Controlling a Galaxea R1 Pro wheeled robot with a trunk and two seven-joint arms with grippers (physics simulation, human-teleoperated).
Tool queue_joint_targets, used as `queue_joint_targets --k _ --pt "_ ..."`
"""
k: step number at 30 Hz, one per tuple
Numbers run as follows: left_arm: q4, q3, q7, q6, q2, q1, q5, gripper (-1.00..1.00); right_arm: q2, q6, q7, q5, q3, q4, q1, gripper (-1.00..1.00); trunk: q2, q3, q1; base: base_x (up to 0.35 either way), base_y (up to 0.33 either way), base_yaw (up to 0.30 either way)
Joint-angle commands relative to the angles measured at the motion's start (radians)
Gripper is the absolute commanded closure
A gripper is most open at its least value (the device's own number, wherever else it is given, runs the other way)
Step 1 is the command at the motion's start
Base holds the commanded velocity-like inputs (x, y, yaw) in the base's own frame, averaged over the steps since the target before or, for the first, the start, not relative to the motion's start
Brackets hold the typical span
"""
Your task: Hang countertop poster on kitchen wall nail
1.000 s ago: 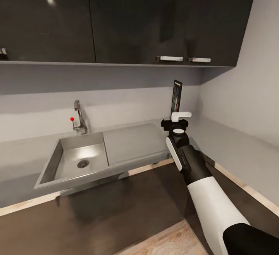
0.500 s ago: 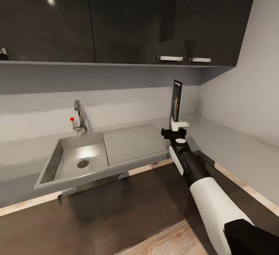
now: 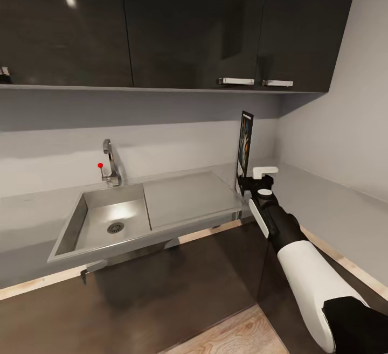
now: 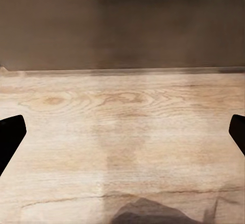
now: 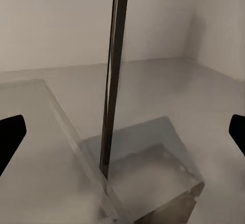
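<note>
The poster [image 3: 246, 143] is seen edge-on, upright on the table [image 3: 318, 198] — its print hardly readable — with the right tool [image 3: 260, 177] spread wide, released, beside it.

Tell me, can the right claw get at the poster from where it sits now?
Probably yes. The poster stands upright and edge-on on the countertop, just beyond the right claw, whose open fingers frame the poster's thin edge in the wrist view. Nothing lies between them.
</note>
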Motion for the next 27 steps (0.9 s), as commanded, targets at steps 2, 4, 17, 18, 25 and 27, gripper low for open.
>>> queue_joint_targets --k 2,4,17,18,25,27 --pt "-0.001 0.002 -0.008 0.0 0.0 0.0 0.01 -1.0 0.0 0.006 -0.006 -0.001 0.003 -0.001 -0.001 -1.0 -0.001 -0.001 0.0 0.0 0.0 0.0" --pt "-0.001 0.002 -0.008 0.0 0.0 0.0 0.01 -1.0 0.0 0.006 -0.006 -0.001 0.003 -0.001 -0.001 -1.0 -0.001 -0.001 0.0 0.0 0.0 0.0" --pt "-0.001 0.002 -0.008 0.0 0.0 0.0 0.01 -1.0 0.0 0.006 -0.006 -0.001 0.003 -0.001 -0.001 -1.0 -0.001 -0.001 0.0 0.0 0.0 0.0" --pt "-0.001 0.002 -0.008 0.0 0.0 0.0 0.01 -1.0 0.0 0.006 -0.006 -0.001 0.003 -0.001 -0.001 -1.0 -0.001 -0.001 0.0 0.0 0.0 0.0" --pt "0.002 0.002 -0.007 0.0 -0.004 0.002 0.01 -1.0 0.0 0.004 -0.004 -0.002 0.003 0.015 0.001 -1.0 -0.001 -0.001 0.0 0.073 0.0 0.0" --pt "0.002 0.002 -0.007 0.0 -0.004 0.002 0.01 -1.0 0.0 0.004 -0.004 -0.002 0.004 0.016 0.001 -1.0 -0.001 -0.001 0.0 0.029 0.0 0.0"
